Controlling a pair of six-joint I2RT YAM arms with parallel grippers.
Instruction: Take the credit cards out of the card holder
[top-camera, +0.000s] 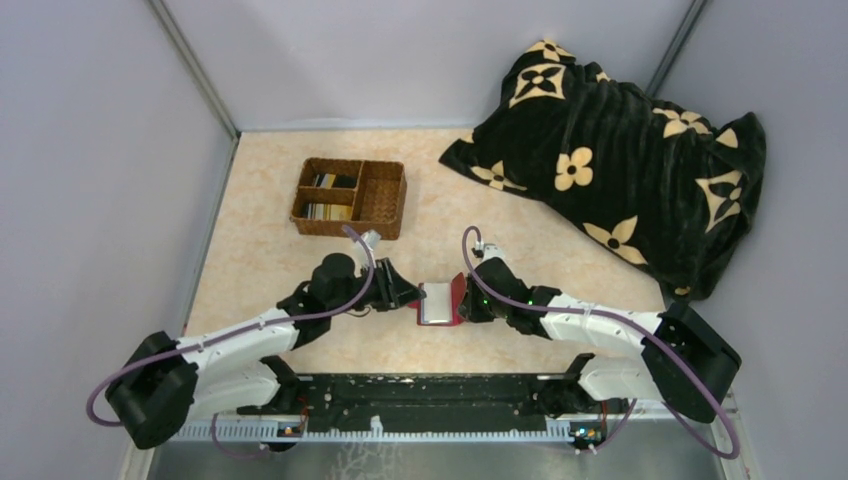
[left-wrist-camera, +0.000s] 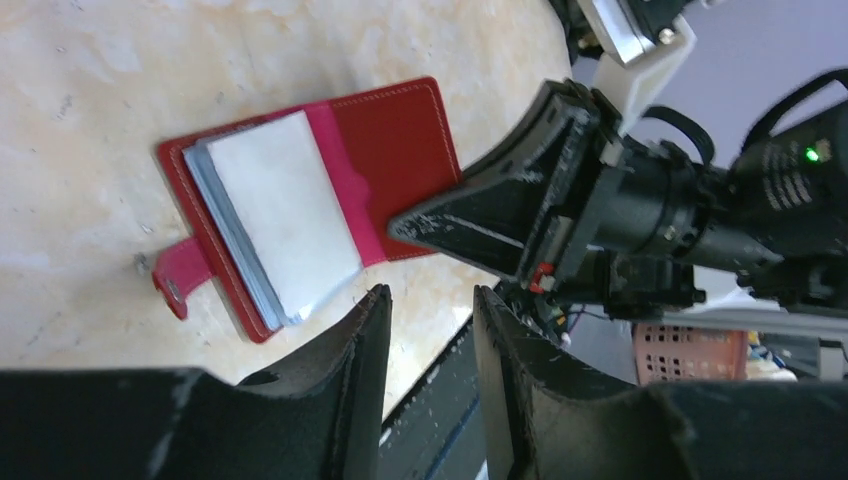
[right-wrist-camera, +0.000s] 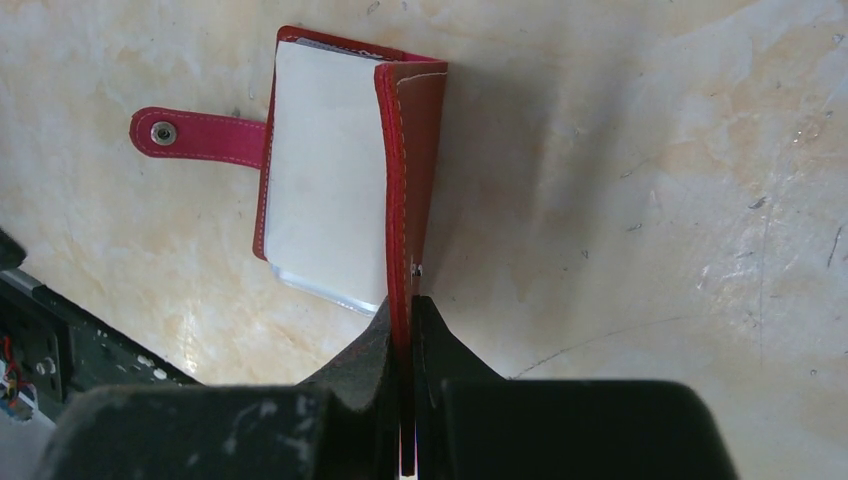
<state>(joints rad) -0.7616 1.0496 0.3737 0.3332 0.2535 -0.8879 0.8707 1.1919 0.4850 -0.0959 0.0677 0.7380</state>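
The red card holder (top-camera: 440, 302) lies open on the table between my two arms. Its clear pockets (left-wrist-camera: 275, 205) look pale and show no card in them. My right gripper (right-wrist-camera: 408, 312) is shut on the edge of the raised red cover (right-wrist-camera: 418, 170) and holds it upright. My left gripper (left-wrist-camera: 430, 300) is open and empty, just left of the holder (left-wrist-camera: 390, 160), near its snap tab (left-wrist-camera: 178, 275). Several credit cards (top-camera: 330, 197) lie in the left compartments of the wicker basket (top-camera: 384, 198).
A black blanket (top-camera: 610, 150) with cream flowers is piled at the back right. Grey walls close the table on the left and back. The black rail of the arm bases (top-camera: 420, 395) runs along the near edge.
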